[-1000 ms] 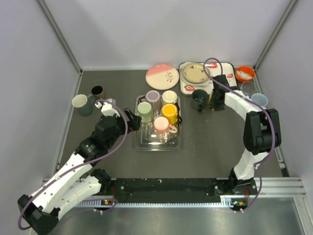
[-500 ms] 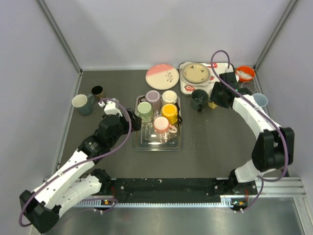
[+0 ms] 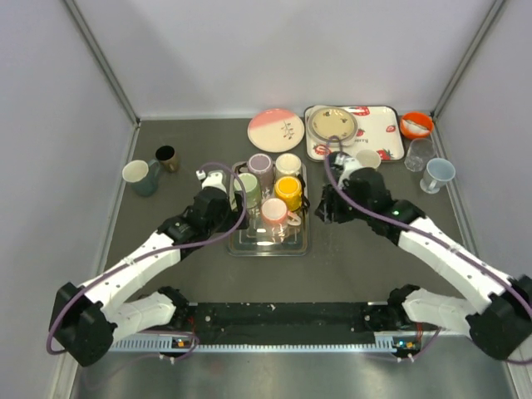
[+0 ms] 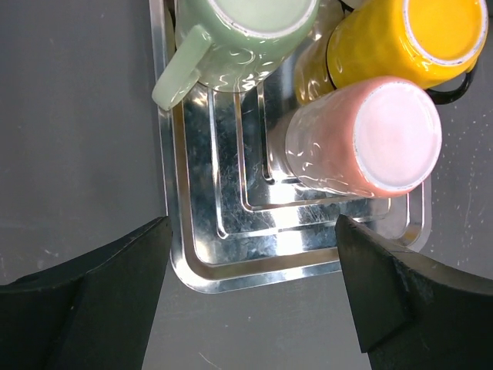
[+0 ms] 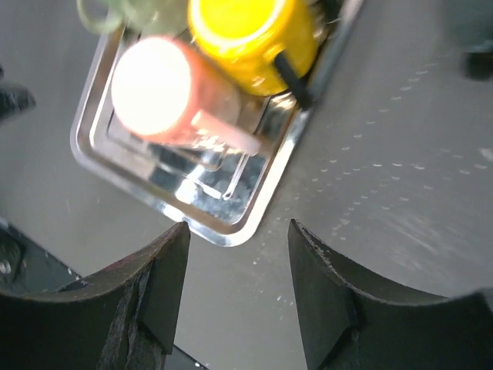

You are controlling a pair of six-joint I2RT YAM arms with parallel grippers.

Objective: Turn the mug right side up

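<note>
Several mugs stand upside down on the steel tray (image 3: 241,246): green (image 3: 246,188), lilac (image 3: 260,164), cream (image 3: 288,164), yellow (image 3: 288,191) and pink (image 3: 274,210). My left gripper (image 3: 233,206) hovers at the tray's left edge, open and empty. In the left wrist view its gripper (image 4: 250,308) is over the tray's corner (image 4: 189,270), with the green mug (image 4: 239,31), yellow mug (image 4: 408,38) and pink mug (image 4: 362,139) ahead. My right gripper (image 3: 322,208) hangs at the tray's right edge, open and empty. The right wrist view shows this gripper (image 5: 239,301) near the pink mug (image 5: 166,92) and yellow mug (image 5: 246,38).
A pale-inside mug (image 3: 368,158) stands behind the right arm. Along the back lie a pink plate (image 3: 275,129), a strawberry tray (image 3: 391,141) with a plate, an orange bowl (image 3: 416,125), a glass (image 3: 418,154) and a blue cup (image 3: 438,173). Two cups (image 3: 140,176) (image 3: 167,156) stand far left.
The right arm swung from the back right, by the dark mug, to the tray's right side, and its jaws opened. The left gripper moved in closer to the tray.
</note>
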